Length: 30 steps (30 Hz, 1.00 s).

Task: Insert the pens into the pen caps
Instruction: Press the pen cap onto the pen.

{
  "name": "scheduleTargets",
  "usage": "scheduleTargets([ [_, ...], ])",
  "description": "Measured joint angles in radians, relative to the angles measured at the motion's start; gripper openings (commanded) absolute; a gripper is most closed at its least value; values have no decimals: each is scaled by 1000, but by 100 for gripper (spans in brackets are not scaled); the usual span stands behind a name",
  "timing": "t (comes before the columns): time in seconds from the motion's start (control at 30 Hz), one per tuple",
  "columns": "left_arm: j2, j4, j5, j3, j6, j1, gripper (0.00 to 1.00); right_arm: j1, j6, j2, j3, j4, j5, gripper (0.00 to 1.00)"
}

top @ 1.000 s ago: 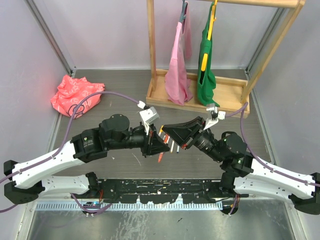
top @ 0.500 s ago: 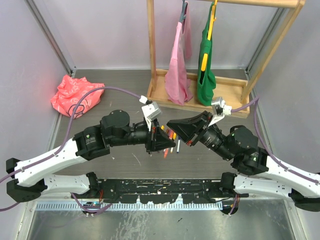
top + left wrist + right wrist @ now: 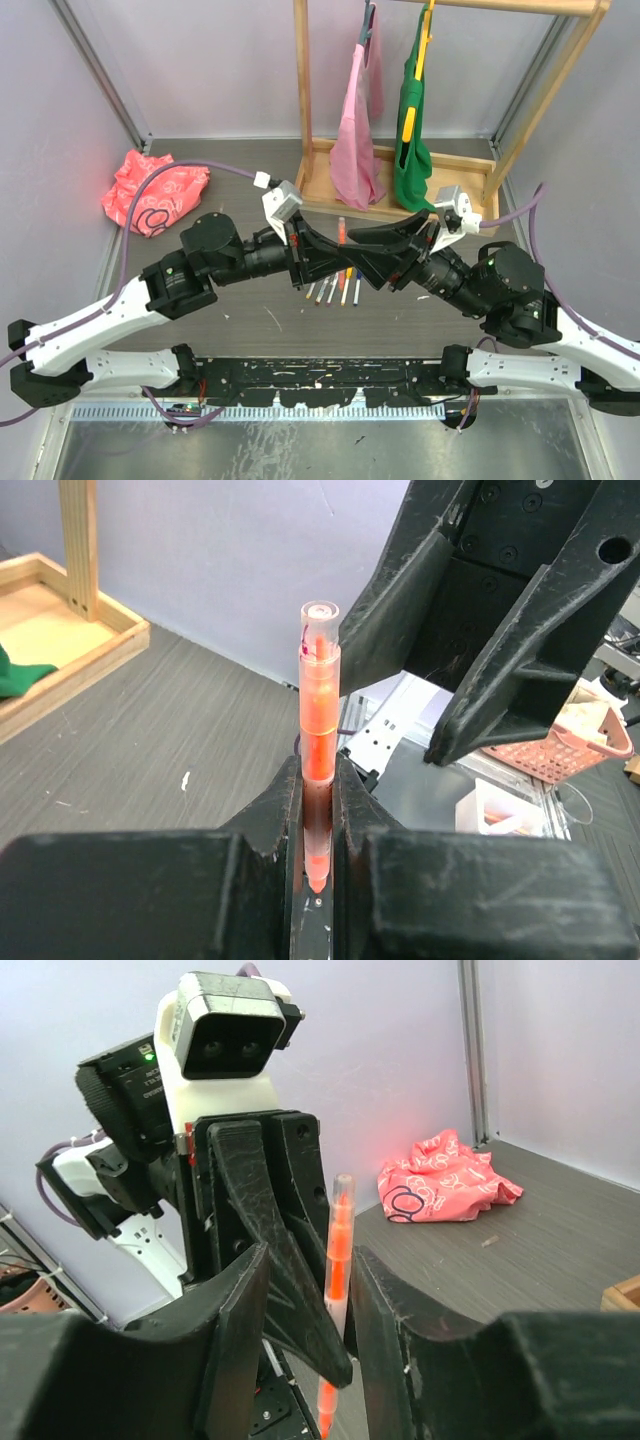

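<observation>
Both hands have lifted up and back over the tabletop (image 3: 240, 190) — loose pens (image 3: 335, 291) now show lying under them. The left hand (image 3: 317, 785) is clenched on an orange pen (image 3: 318, 715), held upright in the air. The right hand (image 3: 310, 1280) is spread open — one finger on each side of that pen.

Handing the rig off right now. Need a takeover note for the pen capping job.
Left gripper: shut on the orange pen, holding it upright above the table.
Right gripper: open, one finger on each side of that pen, holding nothing.
Other pens: lying in a row on the table below the two grippers.
Done: cannot tell; caps are too small to make out from above.
Left: probably finish the orange pen, then work through the row.
</observation>
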Motion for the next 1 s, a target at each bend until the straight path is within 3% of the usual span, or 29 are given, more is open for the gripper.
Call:
scheduleTargets([
  [0.2, -52, 60, -7, -51, 2, 3, 0, 5, -16, -19, 10, -27, -25, 42],
  [0.33, -56, 92, 19, -62, 2, 4, 0, 5, -13, -28, 9, -31, -25, 35],
  [0.63, -56, 111, 82, -66, 2, 4, 0, 5, 3, 3, 5, -35, -53, 34],
  [0.77, -56, 108, 105, -67, 2, 4, 0, 5, 7, 21, 4, -26, -61, 26],
  [1.0, -56, 109, 134, -67, 2, 4, 0, 6, 22, 21, -3, -14, -85, 2],
])
